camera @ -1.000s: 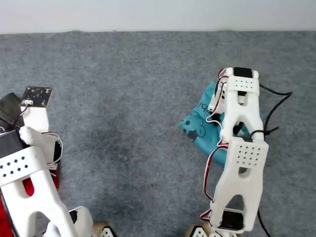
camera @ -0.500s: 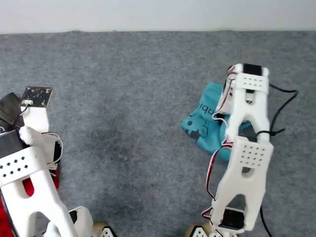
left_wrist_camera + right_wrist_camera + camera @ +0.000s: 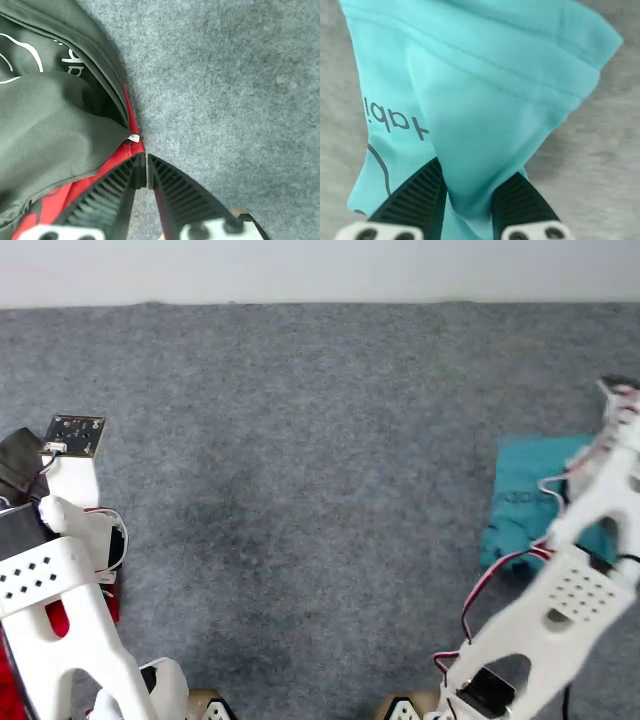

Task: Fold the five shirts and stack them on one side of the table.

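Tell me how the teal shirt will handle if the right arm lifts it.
Probably floppy: the teal shirt bunches into soft folds where the right gripper pinches it. Likely light too, as the cloth looks thin and creases easily. On the rough grey table it may catch and come unfolded rather than slide neatly.

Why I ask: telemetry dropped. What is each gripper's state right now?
Left gripper: shut, holding nothing.
Right gripper: shut on the teal shirt.
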Action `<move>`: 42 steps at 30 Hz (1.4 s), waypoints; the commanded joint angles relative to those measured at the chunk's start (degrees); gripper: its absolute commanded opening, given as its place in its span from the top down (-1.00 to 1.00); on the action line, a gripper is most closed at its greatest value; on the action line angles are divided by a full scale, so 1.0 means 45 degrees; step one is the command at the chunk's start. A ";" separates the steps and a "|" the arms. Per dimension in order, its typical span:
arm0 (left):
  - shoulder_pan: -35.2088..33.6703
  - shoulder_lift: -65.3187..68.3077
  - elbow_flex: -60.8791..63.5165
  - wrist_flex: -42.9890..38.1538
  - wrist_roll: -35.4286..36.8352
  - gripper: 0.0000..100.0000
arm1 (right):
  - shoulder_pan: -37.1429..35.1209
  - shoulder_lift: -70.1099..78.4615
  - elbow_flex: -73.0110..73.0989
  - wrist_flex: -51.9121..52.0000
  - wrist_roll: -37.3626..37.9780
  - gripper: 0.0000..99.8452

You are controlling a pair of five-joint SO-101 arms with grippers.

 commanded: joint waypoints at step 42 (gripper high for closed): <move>-0.0020 -0.2657 -0.0029 0.0293 -0.0059 0.97 | 0.0889 -0.5792 0.5841 0.0733 -0.0742 0.98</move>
